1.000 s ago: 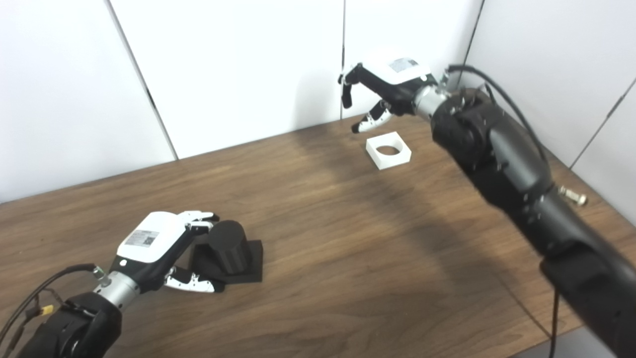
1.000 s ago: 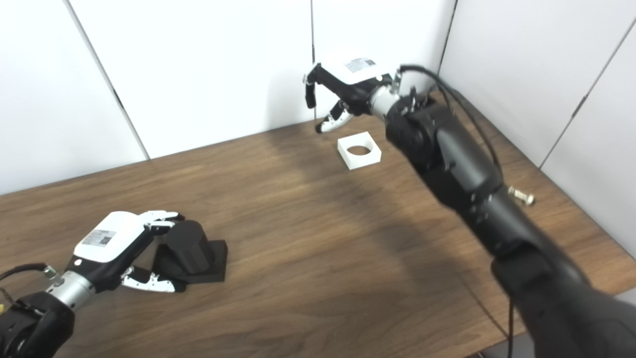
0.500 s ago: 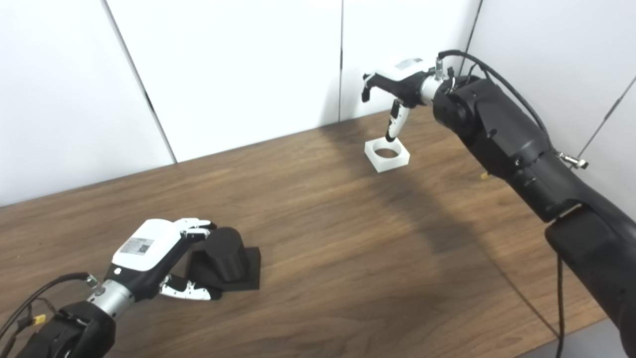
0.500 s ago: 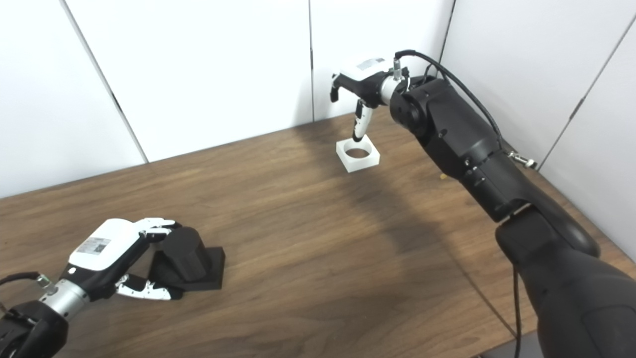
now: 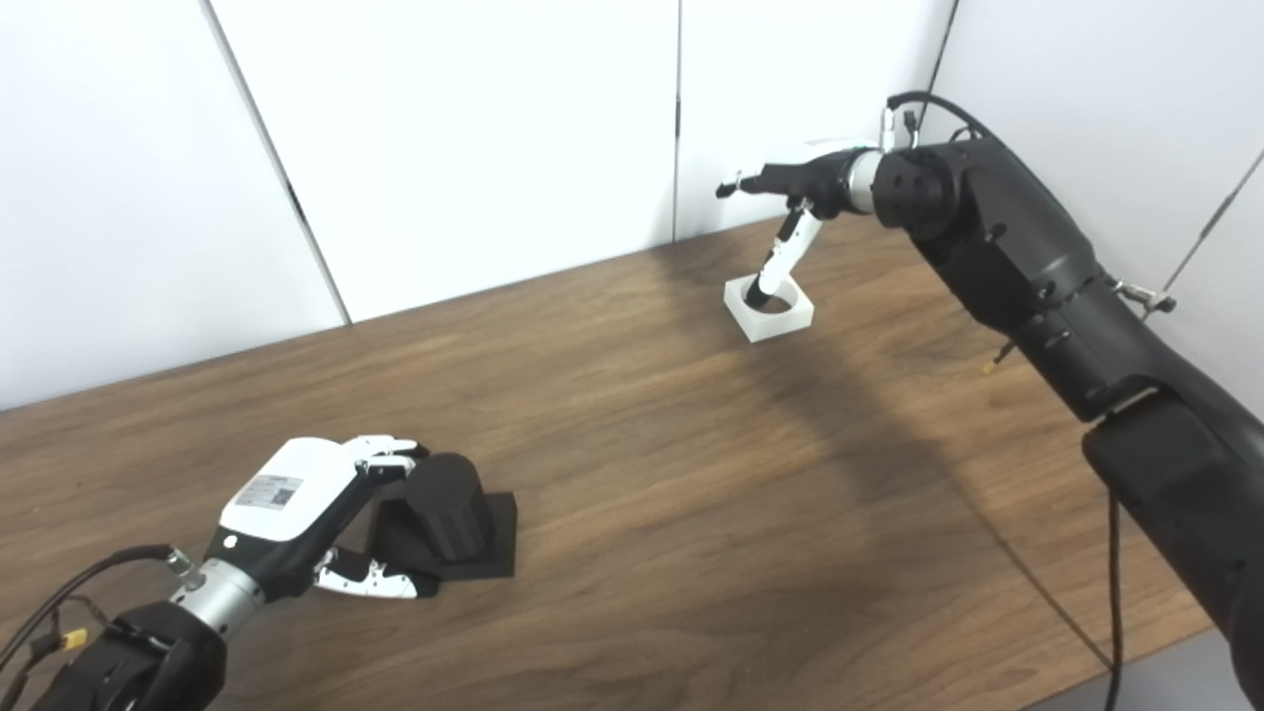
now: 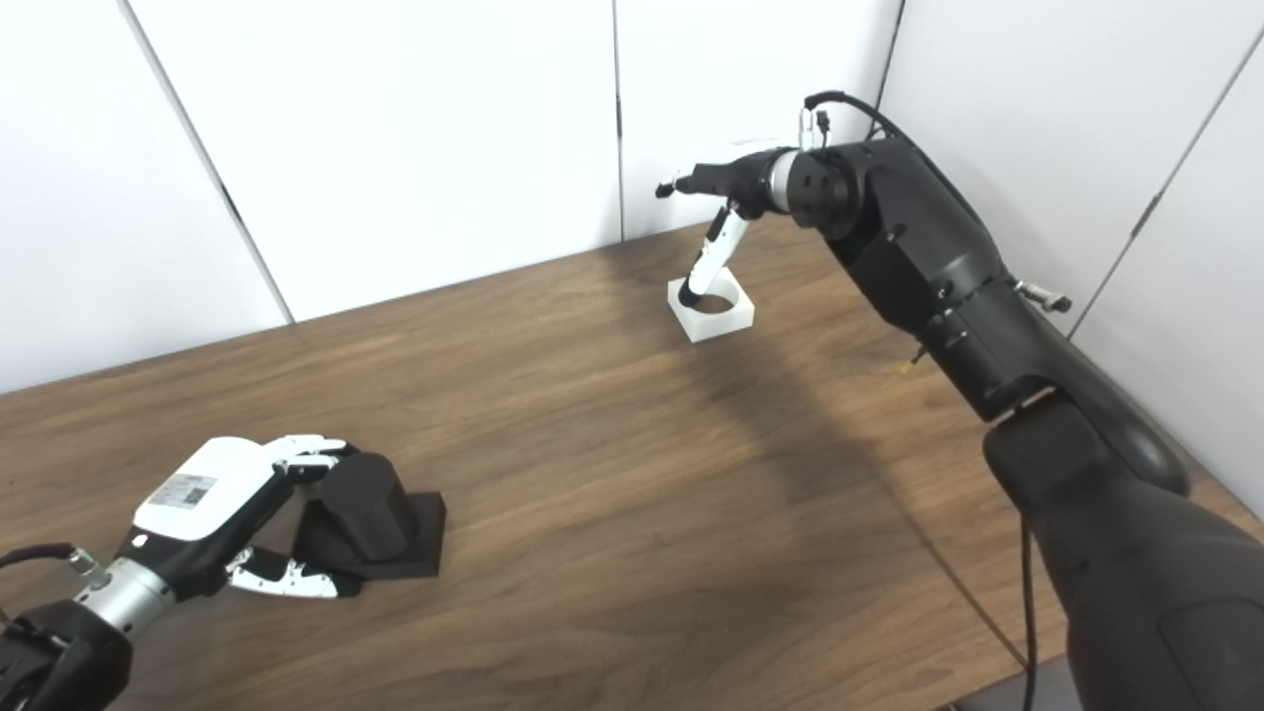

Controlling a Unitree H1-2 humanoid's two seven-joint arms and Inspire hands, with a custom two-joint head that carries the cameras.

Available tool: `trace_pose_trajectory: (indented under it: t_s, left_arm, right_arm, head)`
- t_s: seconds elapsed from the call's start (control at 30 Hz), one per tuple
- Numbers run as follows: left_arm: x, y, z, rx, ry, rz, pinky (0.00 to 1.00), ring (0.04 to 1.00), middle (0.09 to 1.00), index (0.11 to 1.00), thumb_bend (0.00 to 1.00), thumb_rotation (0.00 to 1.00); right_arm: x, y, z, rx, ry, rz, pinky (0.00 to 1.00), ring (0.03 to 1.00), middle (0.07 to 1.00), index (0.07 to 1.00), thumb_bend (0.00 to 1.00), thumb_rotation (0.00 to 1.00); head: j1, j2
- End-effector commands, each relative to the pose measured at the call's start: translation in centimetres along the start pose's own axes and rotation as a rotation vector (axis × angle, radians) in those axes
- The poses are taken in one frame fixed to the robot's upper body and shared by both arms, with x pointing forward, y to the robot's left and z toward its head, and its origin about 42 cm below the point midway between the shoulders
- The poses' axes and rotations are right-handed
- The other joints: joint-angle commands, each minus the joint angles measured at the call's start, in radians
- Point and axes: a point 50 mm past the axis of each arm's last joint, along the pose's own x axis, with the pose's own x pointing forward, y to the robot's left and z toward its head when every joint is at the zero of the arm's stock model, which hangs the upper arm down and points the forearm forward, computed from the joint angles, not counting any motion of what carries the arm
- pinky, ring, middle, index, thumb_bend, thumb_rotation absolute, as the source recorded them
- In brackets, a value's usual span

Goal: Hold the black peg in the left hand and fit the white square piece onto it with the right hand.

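The wooden worktop (image 5: 632, 474) carries the two parts of the job well apart: one near its front left corner, the other close to its far edge toward the right.

The right arm reaches across the worktop to that far piece. Its right robot hand (image 5: 790, 193) is spread and holds nothing; the thumb (image 5: 780, 259) points down with its tip inside the round hole of the white square piece (image 5: 769, 308), while the other fingers stretch out level above it. This looks like the start of a pinch on one wall of the piece, thumb inside and fingers outside, which suits a thin-walled frame lying flat.

The left robot hand (image 5: 296, 494) sits by the black peg (image 5: 446, 499), a stubby cylinder upright on its own square black base near the front left corner. Fingers curve round the peg's far side and the thumb lies along the base in front (whether they actually press on it, I cannot tell), so the hand brackets the peg, and the peg is not lifted. Judged from this, the white piece's pickup is yet to be completed; whether the peg already has its grasp stays open.
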Motion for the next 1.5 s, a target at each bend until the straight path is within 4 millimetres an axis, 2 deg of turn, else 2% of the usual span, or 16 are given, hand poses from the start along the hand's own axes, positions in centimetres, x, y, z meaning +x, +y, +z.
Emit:
trace_pose_trajectory:
  t_s: [0.0,0.2,0.43,0.63,0.87,1.23,1.47]
  left_arm:
    - [-2.6,-3.5,-1.2,0.031,0.050,-0.202,0.69,0.850,0.836,0.491,0.52,0.06]
    - [-2.6,-3.4,-1.1,0.032,0.051,-0.200,0.69,0.850,0.834,0.491,0.52,0.06]
    - [-2.6,-3.2,-0.9,0.027,0.048,-0.195,0.68,0.845,0.833,0.491,0.52,0.06]
    - [-2.8,-3.3,-0.8,0.016,0.041,-0.193,0.70,0.844,0.834,0.490,0.52,0.06]
    - [-2.7,-3.1,-0.5,0.018,0.048,-0.201,0.70,0.847,0.835,0.490,0.52,0.06]
    - [-2.9,-2.7,-0.1,0.019,0.044,-0.191,0.68,0.835,0.827,0.490,0.52,0.06]
    - [-2.8,-2.6,0.1,0.017,0.048,-0.189,0.68,0.833,0.826,0.490,0.52,0.06]
  right_arm:
    - [-1.5,-4.3,-0.1,-0.017,0.003,-0.079,0.77,0.983,1.000,0.951,0.98,0.34]
    - [-1.4,-3.9,-0.2,-0.051,0.027,-0.006,0.81,0.991,1.000,0.955,0.99,0.33]
    - [-0.4,-3.0,-0.4,-0.113,0.069,0.061,0.79,0.980,1.000,0.962,1.00,0.29]
    - [0.5,-1.8,-0.6,-0.204,0.132,0.052,0.94,0.987,1.000,0.937,1.00,0.29]
    - [1.5,-0.3,-0.8,-0.234,0.166,0.058,1.00,1.000,1.000,0.942,0.96,0.23]
    - [2.2,0.5,-0.9,-0.237,0.183,0.044,0.97,1.000,1.000,0.957,0.95,0.26]
    - [2.6,1.7,-1.2,-0.240,0.168,0.030,0.86,0.957,0.980,0.931,0.95,0.23]
  head:
    - [-0.001,0.001]
    - [0.001,0.001]
    - [0.008,0.006]
    - [0.012,0.009]
    - [0.024,0.017]
    - [0.034,0.018]
    - [0.043,0.023]
